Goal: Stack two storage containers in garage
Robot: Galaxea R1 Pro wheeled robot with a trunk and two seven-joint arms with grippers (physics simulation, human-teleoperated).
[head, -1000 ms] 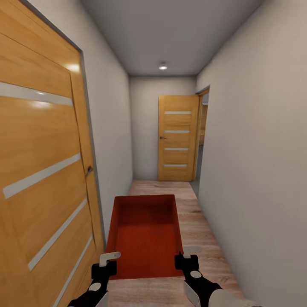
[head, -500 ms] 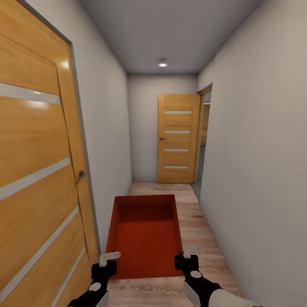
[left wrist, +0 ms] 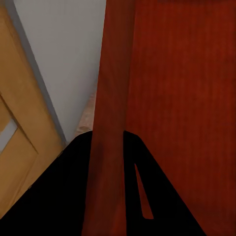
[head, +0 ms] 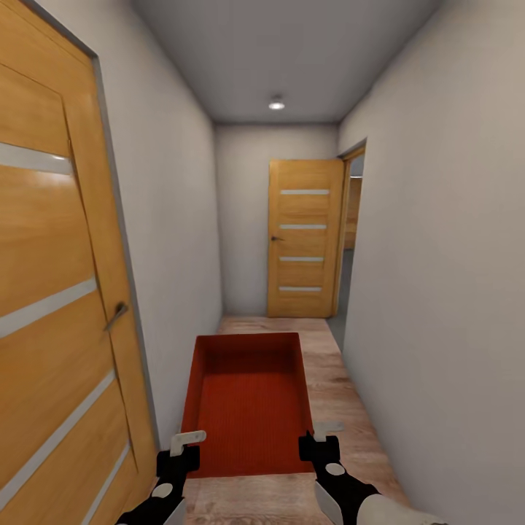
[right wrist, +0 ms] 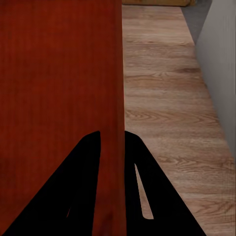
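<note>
I am in a narrow hallway; the living room and the garage are out of view. One orange-red open-topped storage container (head: 248, 408) hangs level in front of me above the light wood planks. My left gripper (head: 182, 447) is shut on its left wall near the close corner, and my right gripper (head: 315, 440) is shut on its right wall. In the left wrist view the red wall (left wrist: 110, 93) runs between the dark fingers of the left gripper (left wrist: 109, 145). The right wrist view shows the other wall (right wrist: 112, 73) pinched by the right gripper (right wrist: 112, 140).
A closed wooden door (head: 51, 292) with a lever handle (head: 115, 316) lines the left wall close by. Another wooden door (head: 302, 237) stands at the hallway's far end, beside an open doorway (head: 351, 233) on the right. Pale walls hem in the plank floor (head: 332, 379).
The camera has advanced down the hallway: the left door has slid towards the picture's edge and the far door looks slightly nearer. Container and both grippers keep the same pose.
</note>
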